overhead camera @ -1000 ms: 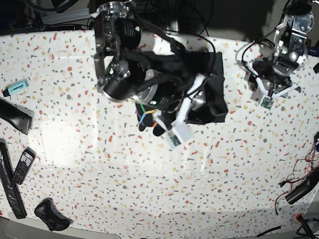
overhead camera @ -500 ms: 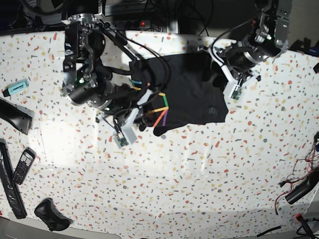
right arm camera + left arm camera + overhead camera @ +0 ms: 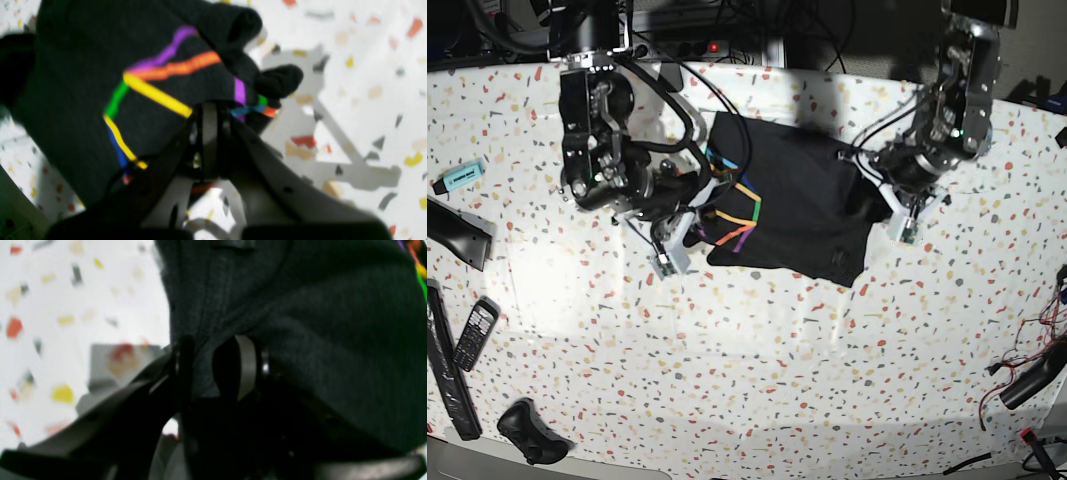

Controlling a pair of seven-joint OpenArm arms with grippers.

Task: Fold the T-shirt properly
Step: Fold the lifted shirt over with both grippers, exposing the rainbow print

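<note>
Black knitted cloth fills the space between the jaws of the left gripper: in the left wrist view a fold of the large black short-sleeved T-shirt sits between the dark finger and the grey pad, but this gripper is not yet grasping the shirt's edge, on the plain side. The right gripper is clenched tight on a thin layer of the same shirt, at the place where the rainbow-coloured line print turns over; from there the cloth runs up and away from the jaws, and a small rolled corner hangs free beside them.

Going outward, in the base view the T-shirt is a crumpled dark heap on the white speckled terrazzo-pattern table, in its upper middle part. Its long axis lies roughly across that view, from one gripper to the other. The right gripper holds the end on that view's left, where the print shows; the left gripper is at the opposite end, on that view's right. So each arm is at its own end, and the cloth lies between them, slack and bunched.

I judge that the coming move depends on this line: the arms would pull apart along it to spread the shirt flat before any fold
</note>
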